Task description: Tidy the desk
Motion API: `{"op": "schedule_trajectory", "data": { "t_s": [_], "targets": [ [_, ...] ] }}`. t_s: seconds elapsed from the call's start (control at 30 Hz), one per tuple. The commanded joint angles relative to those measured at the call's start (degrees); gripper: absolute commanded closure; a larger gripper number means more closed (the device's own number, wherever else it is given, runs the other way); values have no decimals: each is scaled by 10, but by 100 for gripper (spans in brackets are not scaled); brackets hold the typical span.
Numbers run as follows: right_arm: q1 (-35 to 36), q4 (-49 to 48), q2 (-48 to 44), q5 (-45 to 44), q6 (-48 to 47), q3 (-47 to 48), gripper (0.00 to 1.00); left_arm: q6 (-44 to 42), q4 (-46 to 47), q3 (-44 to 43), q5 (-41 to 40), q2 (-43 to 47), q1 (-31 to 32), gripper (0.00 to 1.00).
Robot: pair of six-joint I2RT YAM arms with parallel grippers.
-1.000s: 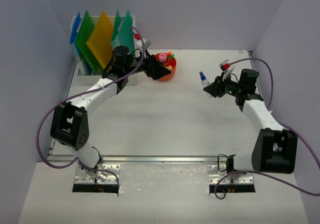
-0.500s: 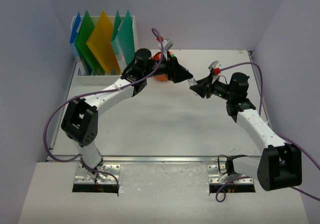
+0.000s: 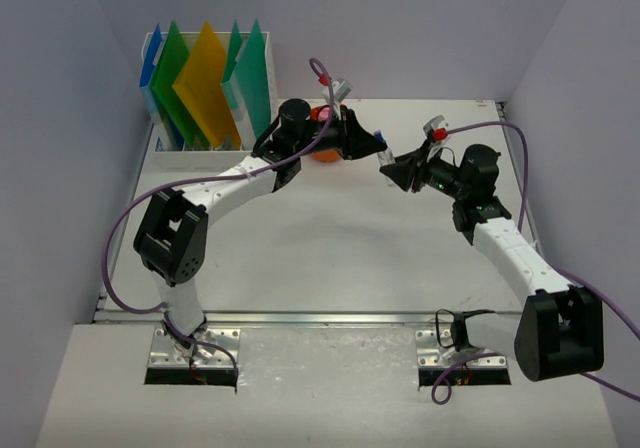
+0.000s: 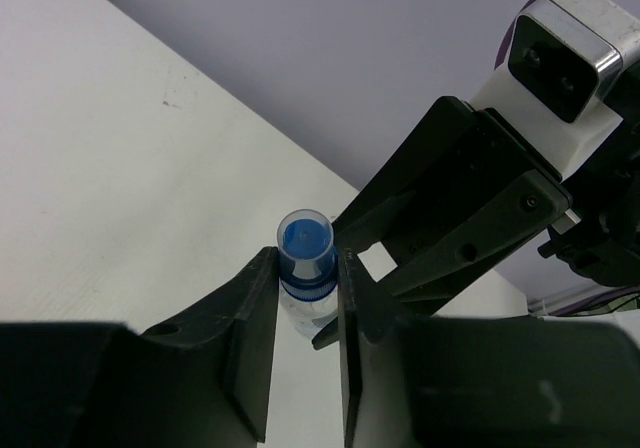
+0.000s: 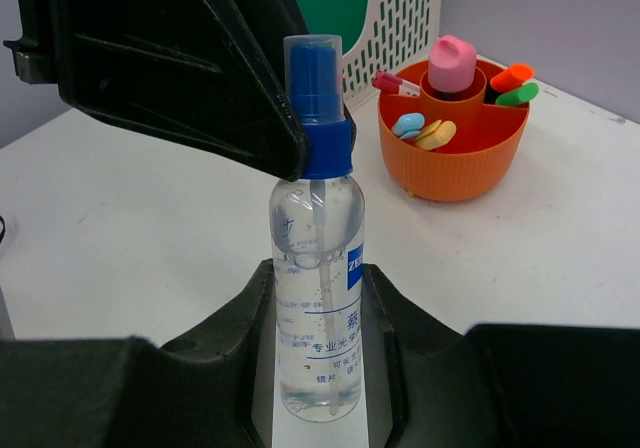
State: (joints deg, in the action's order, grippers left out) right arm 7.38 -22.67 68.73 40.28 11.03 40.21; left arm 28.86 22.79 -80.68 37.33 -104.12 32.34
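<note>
The bench (image 3: 330, 258) is a large white flat top set between pale lavender walls (image 3: 60, 118), with a metal rail (image 3: 320, 318) along its front edge. At its far left corner a white slotted rack (image 3: 185, 158) holds blue, green and yellow folders (image 3: 205, 78) upright. Near the rack, an orange pot (image 5: 455, 163) carries markers and a pink-capped item in its compartments. A wide stretch of white top lies between the rail and the arms. Near the far middle, the right jaws grip the clear body of an upright spray bottle (image 5: 318, 298), while the left jaws pinch its blue collar.
</note>
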Motion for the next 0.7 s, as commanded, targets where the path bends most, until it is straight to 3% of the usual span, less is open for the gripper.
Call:
{"op": "schedule_trajectory", "data": {
  "t_s": [0.0,0.13,0.2,0.3,0.47,0.67],
  "targets": [
    [6,-50,-5,13,18,21,100,14,45,-23,-12,-5,4,85],
    [6,-48,-2,19,21,20,100,25,55,-22,-11,-7,4,100],
    [6,-39,0,17,19,21,66,16,44,-25,-19,-7,4,100],
    [6,-14,2,-2,9,26,3,-21,11,-46,-58,-7,1,100],
    [-17,48,13,-108,17,33,1,-170,-78,-123,-160,-31,-9,100],
    [-131,177,104,-79,111,90,1,-385,-92,-215,-278,-96,-11,100]
  ]
}}
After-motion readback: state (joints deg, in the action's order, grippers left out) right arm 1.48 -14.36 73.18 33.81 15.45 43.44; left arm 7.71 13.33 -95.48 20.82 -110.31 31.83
